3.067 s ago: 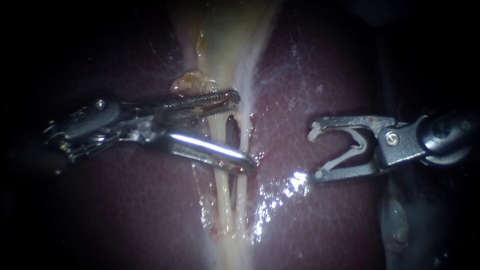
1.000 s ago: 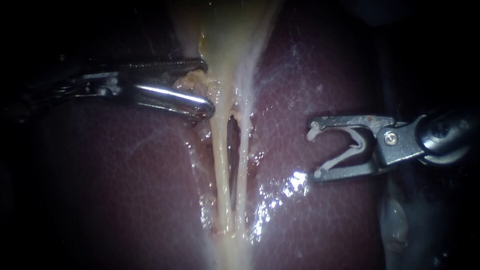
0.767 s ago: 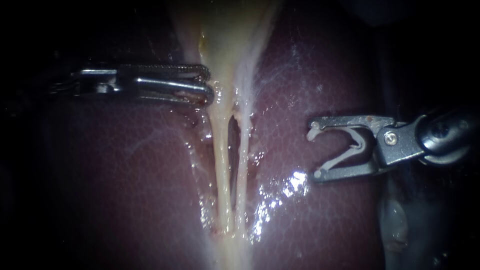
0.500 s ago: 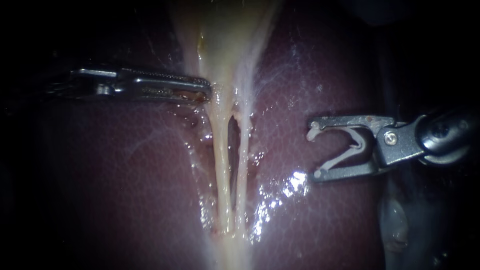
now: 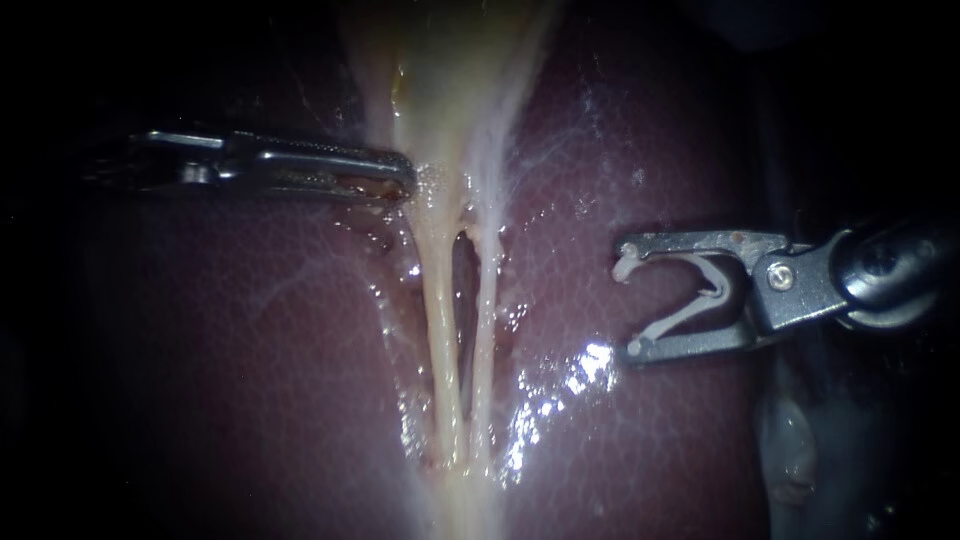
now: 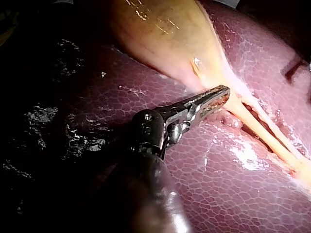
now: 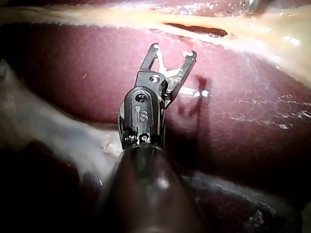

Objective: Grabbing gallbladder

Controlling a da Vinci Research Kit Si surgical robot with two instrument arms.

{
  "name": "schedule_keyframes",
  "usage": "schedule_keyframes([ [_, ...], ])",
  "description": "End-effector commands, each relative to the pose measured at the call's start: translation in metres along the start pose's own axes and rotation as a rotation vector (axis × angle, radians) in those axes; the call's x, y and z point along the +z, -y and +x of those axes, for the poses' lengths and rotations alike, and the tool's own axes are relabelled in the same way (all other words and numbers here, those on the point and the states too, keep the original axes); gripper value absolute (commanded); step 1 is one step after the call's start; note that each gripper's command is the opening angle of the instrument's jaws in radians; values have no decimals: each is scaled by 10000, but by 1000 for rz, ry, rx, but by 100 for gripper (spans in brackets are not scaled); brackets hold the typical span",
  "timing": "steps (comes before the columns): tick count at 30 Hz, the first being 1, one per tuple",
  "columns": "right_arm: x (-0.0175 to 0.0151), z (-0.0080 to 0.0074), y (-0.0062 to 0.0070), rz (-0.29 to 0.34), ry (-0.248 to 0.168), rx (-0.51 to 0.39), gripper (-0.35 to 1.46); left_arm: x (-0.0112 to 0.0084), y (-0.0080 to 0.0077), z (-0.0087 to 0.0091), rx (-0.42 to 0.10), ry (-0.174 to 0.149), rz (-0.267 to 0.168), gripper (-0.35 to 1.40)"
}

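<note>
The pale yellow gallbladder (image 5: pixel 450 70) narrows downward into two thin tubes (image 5: pixel 440 330) that run side by side over the dark red liver (image 5: pixel 250 350). My left instrument (image 5: pixel 405 172) comes in level from the left, its jaws shut on the gallbladder's narrow lower end, just above where the tubes part. The left wrist view shows the same grip, the left instrument (image 6: pixel 224 93) pinching tissue at the edge of the gallbladder (image 6: pixel 160 34). My right instrument (image 5: pixel 628 306) hangs over the liver to the right of the tubes, its wide jaws holding a white clip (image 5: pixel 712 292).
Wet glare (image 5: pixel 570 375) lies on the liver between the tubes and the right instrument. In the right wrist view the right instrument (image 7: pixel 174 50) points at the tubes (image 7: pixel 194 22), well short of them. Pale whitish tissue (image 5: pixel 790 450) sits at the lower right.
My left instrument drew back from straddling the tubes with open jaws, rose to the gallbladder's lower end and shut on it. The right instrument has not moved.
</note>
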Motion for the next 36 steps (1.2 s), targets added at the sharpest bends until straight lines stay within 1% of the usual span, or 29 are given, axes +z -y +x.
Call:
schedule_keyframes([
  [1,0,0,0,0,0,0,51,-3,-1,-3,-3,0,1,-35],
  [7,0,0,0,0,0,0,51,-28,-2,-24,-25,0,-16,-35],
  [8,0,0,0,0,0,0,51,-33,-2,-27,-22,-4,-16,-35],
  [15,0,0,0,0,0,0,50,-68,-6,-51,-16,30,-30,-35],
  [19,0,0,0,0,0,0,50,-83,-8,-58,-16,39,-36,-35],
  [23,0,0,0,0,0,0,50,-88,-10,-59,-15,41,-41,-35],
  [36,0,0,0,0,0,0,50,-88,-9,-58,-16,42,-45,-35],
])
